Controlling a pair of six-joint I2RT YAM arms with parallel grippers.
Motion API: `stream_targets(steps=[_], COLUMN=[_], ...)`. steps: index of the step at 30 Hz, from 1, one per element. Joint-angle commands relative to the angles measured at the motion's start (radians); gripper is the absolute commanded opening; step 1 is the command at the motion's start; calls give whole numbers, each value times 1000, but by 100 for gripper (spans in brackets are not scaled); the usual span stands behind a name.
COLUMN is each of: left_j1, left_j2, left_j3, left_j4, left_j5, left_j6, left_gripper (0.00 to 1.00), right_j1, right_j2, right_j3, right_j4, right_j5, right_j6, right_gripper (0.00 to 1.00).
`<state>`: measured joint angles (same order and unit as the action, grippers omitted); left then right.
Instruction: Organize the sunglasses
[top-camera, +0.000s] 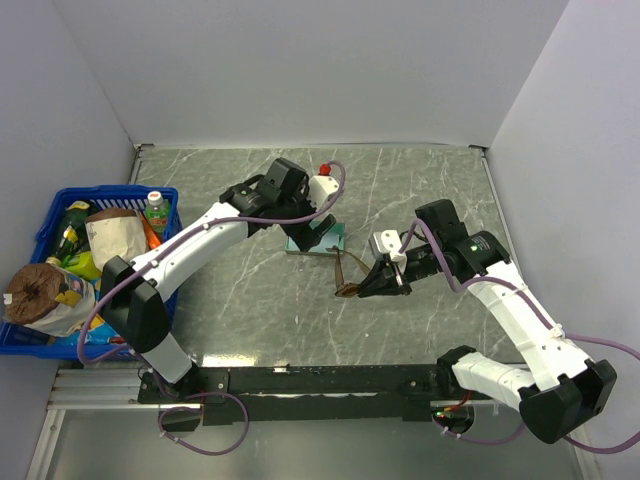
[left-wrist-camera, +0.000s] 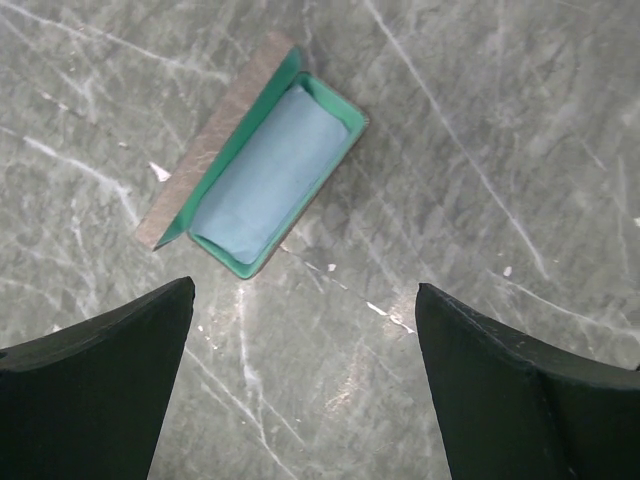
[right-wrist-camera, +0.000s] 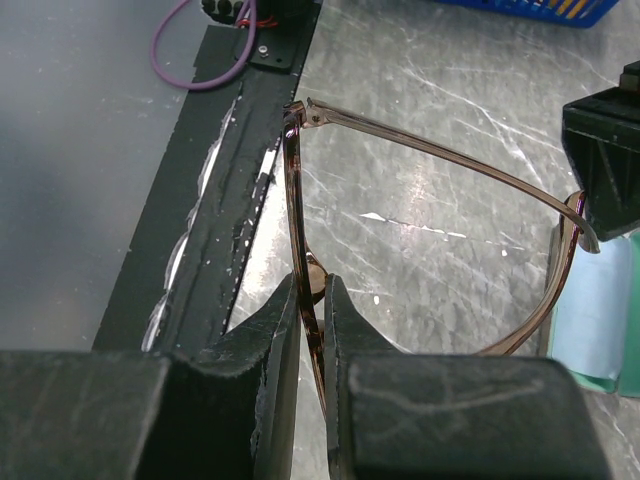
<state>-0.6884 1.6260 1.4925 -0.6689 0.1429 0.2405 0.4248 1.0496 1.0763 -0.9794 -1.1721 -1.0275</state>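
Top view: my right gripper (top-camera: 372, 285) is clenched on the thin brown-framed sunglasses (top-camera: 346, 278), mid-bench beside the open grey-brown, teal-lined case (top-camera: 322, 240); not yet cased. Grey marbled bench (top-camera: 450, 180), plain white walls.
Left wrist: my left gripper (left-wrist-camera: 303, 330) is spread and empty over the case; a light blue cloth (left-wrist-camera: 268, 180) lies inside.
Right wrist: temples unfolded; folding and casing remain, I judge.

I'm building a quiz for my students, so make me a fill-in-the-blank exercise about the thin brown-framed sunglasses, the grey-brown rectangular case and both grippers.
The right gripper is shut on the thin brown-framed sunglasses, while the left gripper holds ____.
The left gripper hangs near the grey-brown rectangular case, whose lid is ____.
The light blue square cloth lies ____ the case.
Missing words: nothing; open; inside.
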Motion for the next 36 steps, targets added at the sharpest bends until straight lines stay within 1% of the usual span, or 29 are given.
stream_targets(steps=[1,7,15,21,36], left_j1=[-32,-48,-59,-63,-65], left_j2=[-20,-26,-31,-37,-71], left_j3=[34,12,23,22,25], left_j4=[-14,-3,-20,-15,-24], left_j5=[50,47,75,67,101], left_j6=[-21,-21,-15,-17,-9], left_gripper=[97,97,96,96,96], right_j1=[-9,-15,-15,-15,-15], right_j2=[-3,-19,-30,-28,-14], right_j3=[34,14,-36,-44,-62], right_j4=[28,74,238,266,338], right_j5=[-60,-64,23,54,118], right_j6=[-25,10,135,158,218], right_gripper=[0,0,0,0,0])
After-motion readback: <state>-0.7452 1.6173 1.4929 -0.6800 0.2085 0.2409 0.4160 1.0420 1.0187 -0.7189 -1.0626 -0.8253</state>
